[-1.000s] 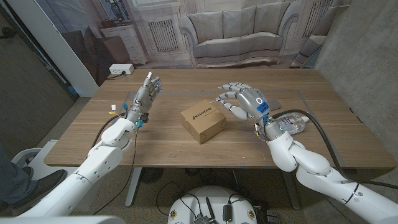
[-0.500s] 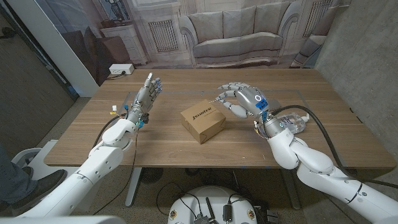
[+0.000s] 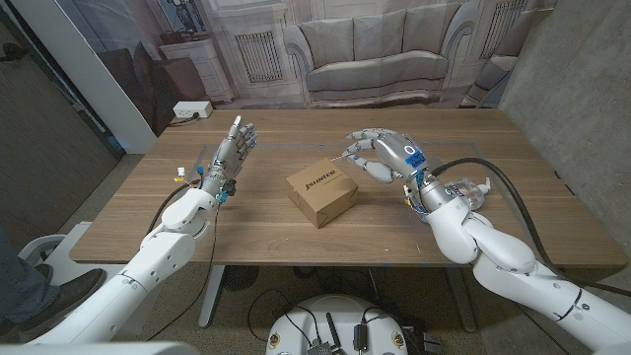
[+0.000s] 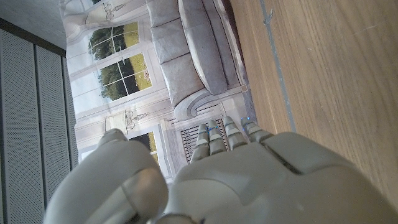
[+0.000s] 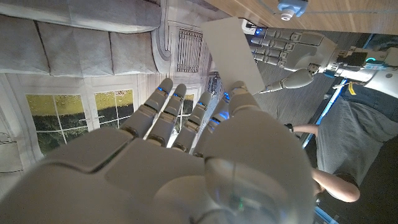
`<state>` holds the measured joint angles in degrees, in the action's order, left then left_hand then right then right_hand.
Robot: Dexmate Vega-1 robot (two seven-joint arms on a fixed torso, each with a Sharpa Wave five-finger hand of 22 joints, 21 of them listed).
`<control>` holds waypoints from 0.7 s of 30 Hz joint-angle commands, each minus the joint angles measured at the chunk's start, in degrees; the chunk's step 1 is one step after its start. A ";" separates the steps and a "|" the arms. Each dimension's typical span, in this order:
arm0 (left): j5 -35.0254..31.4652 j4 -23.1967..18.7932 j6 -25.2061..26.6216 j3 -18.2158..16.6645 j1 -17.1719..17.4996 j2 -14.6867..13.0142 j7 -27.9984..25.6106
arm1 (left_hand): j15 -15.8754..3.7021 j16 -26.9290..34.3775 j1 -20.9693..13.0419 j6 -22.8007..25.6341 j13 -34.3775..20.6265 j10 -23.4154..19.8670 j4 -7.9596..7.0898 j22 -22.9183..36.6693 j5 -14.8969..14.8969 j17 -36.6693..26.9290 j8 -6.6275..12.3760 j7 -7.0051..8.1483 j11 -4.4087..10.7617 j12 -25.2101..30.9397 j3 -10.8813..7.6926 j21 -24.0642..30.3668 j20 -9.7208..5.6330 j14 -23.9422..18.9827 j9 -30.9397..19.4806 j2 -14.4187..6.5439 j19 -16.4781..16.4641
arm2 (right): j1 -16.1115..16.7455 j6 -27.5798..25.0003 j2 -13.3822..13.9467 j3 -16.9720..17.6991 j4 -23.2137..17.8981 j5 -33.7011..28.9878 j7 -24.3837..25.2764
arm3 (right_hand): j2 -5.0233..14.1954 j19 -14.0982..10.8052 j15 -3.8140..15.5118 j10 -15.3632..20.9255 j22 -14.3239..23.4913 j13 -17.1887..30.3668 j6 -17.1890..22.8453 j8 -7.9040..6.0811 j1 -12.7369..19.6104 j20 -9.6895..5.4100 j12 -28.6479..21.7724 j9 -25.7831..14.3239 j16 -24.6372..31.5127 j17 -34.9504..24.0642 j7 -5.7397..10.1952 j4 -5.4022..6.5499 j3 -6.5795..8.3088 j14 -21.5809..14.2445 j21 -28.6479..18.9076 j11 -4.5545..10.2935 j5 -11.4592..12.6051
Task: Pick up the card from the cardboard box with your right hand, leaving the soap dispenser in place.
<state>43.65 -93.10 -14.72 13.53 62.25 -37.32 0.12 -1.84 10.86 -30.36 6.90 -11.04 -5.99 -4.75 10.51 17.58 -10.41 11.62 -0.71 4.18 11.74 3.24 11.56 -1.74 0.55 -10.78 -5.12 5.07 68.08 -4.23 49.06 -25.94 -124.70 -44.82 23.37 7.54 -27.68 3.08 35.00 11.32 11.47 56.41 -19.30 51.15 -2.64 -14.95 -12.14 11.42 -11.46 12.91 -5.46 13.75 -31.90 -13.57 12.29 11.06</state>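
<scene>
White card [image 5: 233, 53] held in right hand [image 3: 383, 156], pinched between its fingers [image 5: 239, 99], up off the cardboard box [image 3: 321, 194] and just beside the box's right side. Soap dispenser [image 3: 463, 190] lies on the wooden table [image 3: 276, 237] right of the box, behind the right forearm. Left hand [image 3: 233, 152] raised well left of the box, fingers extended, holding nothing.

**Task objects: position and condition**

A brown cardboard box [image 3: 321, 195], closed and printed on its top, is set corner-on at the table's middle. A white card [image 5: 233, 53] is seen held upright at the right hand's [image 3: 383, 158] fingertips. A clear soap dispenser [image 3: 466, 189] is partly hidden behind the right forearm.
</scene>
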 commanded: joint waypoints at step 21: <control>0.37 -1.07 -0.75 -0.86 1.93 -0.47 -0.11 | -0.30 -0.08 -0.34 0.17 -0.17 -0.02 -0.02 0.16 -0.17 -0.09 -0.02 0.20 0.03 0.12 0.63 0.27 -3.26 0.40 -0.16 -0.46 0.54 | 0.34 -6.86 0.83 3.64 -7.35 3.19 -11.83 | -0.21 -0.23 7.50 0.41 0.14 -0.06 0.30 -0.25 0.19 -4.08 0.12 -0.18 -0.11 -0.10 0.02 -0.28 -0.12 -0.25 -0.17 0.04 -0.15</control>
<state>43.78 -93.64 -15.35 13.06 63.39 -37.58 -0.03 -1.84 10.86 -30.57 6.90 -11.04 -5.99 -4.76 10.51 17.58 -10.41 11.62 -0.72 4.17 11.74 3.58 11.56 -1.74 0.55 -10.78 -5.34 5.07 68.29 -8.69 49.71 -23.48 -129.93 -43.23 15.47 7.54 -27.68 3.08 34.99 11.32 11.47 56.39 -19.28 51.15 -2.64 -14.95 -12.12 11.42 -11.47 12.90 -5.64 13.58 -31.89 -13.57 12.29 11.06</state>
